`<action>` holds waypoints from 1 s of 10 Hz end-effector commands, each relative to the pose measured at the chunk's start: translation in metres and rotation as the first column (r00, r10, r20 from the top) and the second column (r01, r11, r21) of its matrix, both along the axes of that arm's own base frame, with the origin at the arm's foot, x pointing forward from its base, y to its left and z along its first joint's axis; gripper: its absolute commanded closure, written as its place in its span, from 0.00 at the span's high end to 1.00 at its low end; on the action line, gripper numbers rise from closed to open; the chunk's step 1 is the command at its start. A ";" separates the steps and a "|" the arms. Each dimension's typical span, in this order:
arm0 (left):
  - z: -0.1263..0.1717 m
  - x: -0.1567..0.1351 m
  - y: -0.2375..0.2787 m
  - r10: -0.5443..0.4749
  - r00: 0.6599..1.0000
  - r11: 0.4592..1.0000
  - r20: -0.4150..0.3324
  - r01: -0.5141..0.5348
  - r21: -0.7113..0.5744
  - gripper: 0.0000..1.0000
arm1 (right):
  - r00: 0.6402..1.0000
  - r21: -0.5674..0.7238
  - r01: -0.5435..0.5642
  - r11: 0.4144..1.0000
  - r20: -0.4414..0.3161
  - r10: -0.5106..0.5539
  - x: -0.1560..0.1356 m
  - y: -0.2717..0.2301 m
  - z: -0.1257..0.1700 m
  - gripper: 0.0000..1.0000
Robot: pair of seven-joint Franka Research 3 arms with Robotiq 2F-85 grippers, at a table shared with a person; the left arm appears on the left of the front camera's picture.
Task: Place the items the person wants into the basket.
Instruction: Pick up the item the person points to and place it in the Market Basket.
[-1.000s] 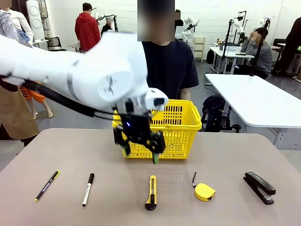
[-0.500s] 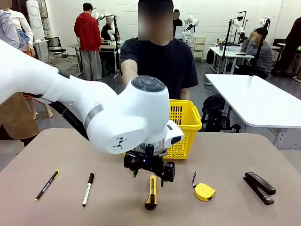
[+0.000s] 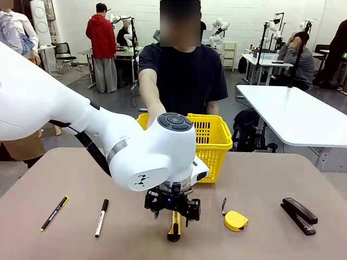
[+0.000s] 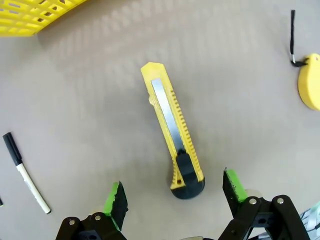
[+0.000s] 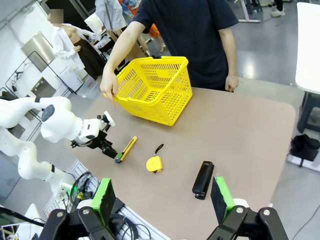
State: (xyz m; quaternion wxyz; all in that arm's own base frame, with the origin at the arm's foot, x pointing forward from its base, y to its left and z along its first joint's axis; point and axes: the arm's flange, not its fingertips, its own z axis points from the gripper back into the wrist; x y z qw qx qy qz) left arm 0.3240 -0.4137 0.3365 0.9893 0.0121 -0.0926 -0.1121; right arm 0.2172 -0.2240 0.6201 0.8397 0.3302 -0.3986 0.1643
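Two pens (image 3: 55,213) (image 3: 102,218), one knife (image 4: 172,135), one tape measure (image 3: 236,221), one stapler (image 3: 299,215), one basket (image 3: 217,141); left jaws and right jaws spread.

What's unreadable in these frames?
- Front view: far end of the yellow-and-black plastic utility knife, hidden behind the left pincer.
- Front view: the person's outstretched hand, hidden behind the left arm's wrist joint.
- Left wrist view: small yellow tape measure, cut by the right edge; bright yellow lattice plastic basket, cut by the top edge.
- Front view: print on the white-barrelled pen, too small.
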 end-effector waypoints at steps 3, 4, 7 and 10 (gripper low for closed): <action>-0.027 0.022 -0.020 0.083 0.996 0.997 0.020 -0.083 0.006 1.00 | 1.000 0.015 -0.018 1.000 0.022 0.017 0.002 0.001 0.002 1.00; -0.029 0.025 -0.022 0.087 0.996 0.996 0.021 -0.087 -0.003 1.00 | 1.000 0.015 -0.018 1.000 0.022 0.017 0.002 0.001 0.002 1.00; -0.033 0.030 -0.026 0.115 0.993 0.993 0.036 -0.114 -0.028 1.00 | 1.000 0.015 -0.018 1.000 0.022 0.017 0.002 0.001 0.002 1.00; -0.037 0.032 -0.023 0.125 0.992 0.992 0.027 -0.124 -0.024 0.75 | 1.000 0.015 -0.018 1.000 0.022 0.017 0.002 0.001 0.002 1.00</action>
